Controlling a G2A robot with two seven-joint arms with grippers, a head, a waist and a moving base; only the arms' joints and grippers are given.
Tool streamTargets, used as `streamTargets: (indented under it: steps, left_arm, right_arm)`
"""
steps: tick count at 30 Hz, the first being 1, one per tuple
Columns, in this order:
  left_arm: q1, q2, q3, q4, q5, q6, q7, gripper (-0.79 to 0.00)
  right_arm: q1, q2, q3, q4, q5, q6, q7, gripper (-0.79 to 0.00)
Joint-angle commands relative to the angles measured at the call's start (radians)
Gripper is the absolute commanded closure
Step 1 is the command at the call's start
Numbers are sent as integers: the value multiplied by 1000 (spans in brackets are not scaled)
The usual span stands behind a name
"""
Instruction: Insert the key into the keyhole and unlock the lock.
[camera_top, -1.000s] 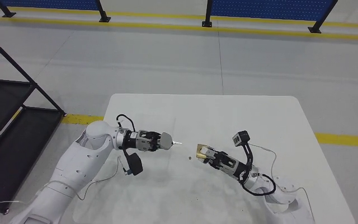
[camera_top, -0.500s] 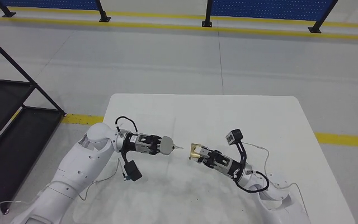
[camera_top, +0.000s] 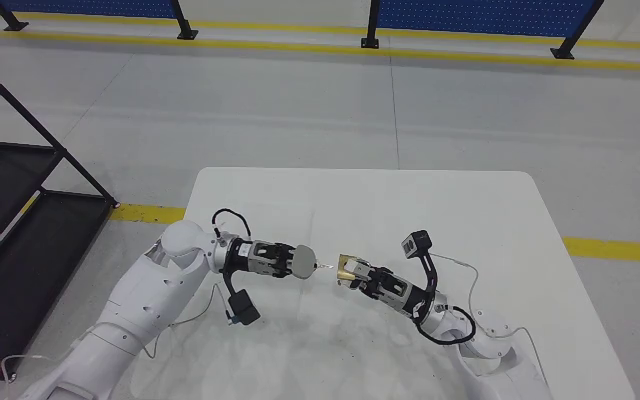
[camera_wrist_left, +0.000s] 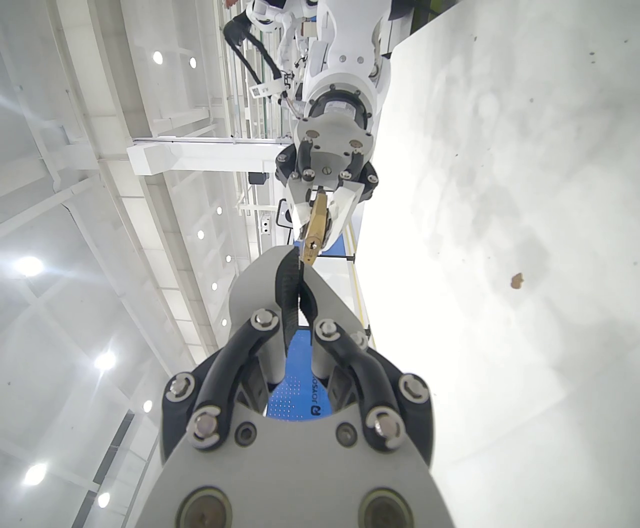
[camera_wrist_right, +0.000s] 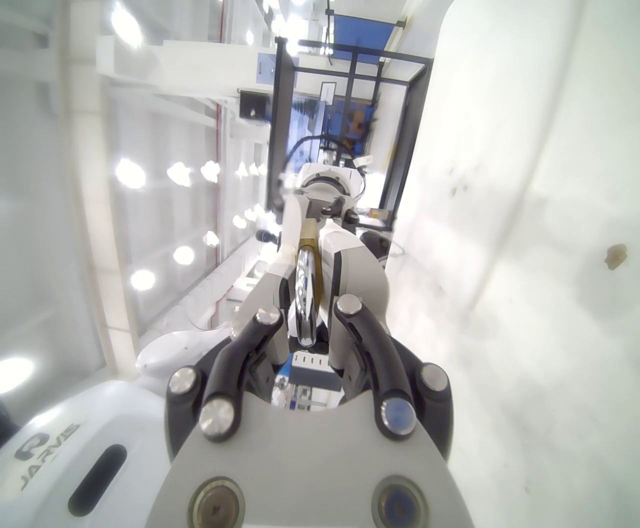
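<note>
Over the white table (camera_top: 420, 210), my left gripper (camera_top: 304, 262) is shut on a small silver key (camera_top: 318, 266) whose tip points at the lock. My right gripper (camera_top: 357, 272) is shut on a brass padlock (camera_top: 346, 267), held off the table with its bottom face toward the key. In the left wrist view the key (camera_wrist_left: 300, 272) sits edge-on between the black pads (camera_wrist_left: 286, 280), its tip right at the padlock's (camera_wrist_left: 315, 225) keyhole end. In the right wrist view the padlock's silver shackle and brass body (camera_wrist_right: 306, 280) lie between my fingers (camera_wrist_right: 350, 260).
A small brown crumb (camera_wrist_left: 517, 281) lies on the table below the grippers. A black metal rack (camera_top: 40, 210) stands off the table's left side. Blue barrier panels (camera_top: 480, 12) line the far floor.
The two grippers have closed in on each other: the right one brought the padlock leftward, the left one edged right. The gap between key tip and lock has shrunk to almost nothing.
</note>
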Motion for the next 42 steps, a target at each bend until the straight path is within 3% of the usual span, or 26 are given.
streamTargets:
  steps: [1, 20, 31, 42]
  left_arm:
    - [0, 0, 1, -2, 4, 7, -3, 0]
    - [10, 1, 6, -14, 17, 12, -37, 0]
    - [10, 5, -10, 12, 39, 126, 5, 0]
    - [-1, 0, 10, 20, 35, 156, -10, 0]
  right_arm:
    - [0, 1, -2, 2, 13, -1, -1, 0]
    - [6, 4, -7, 8, 19, 5, 0, 0]
    - [6, 4, -7, 8, 19, 5, 0, 0]
    - [6, 4, -7, 8, 19, 5, 0, 0]
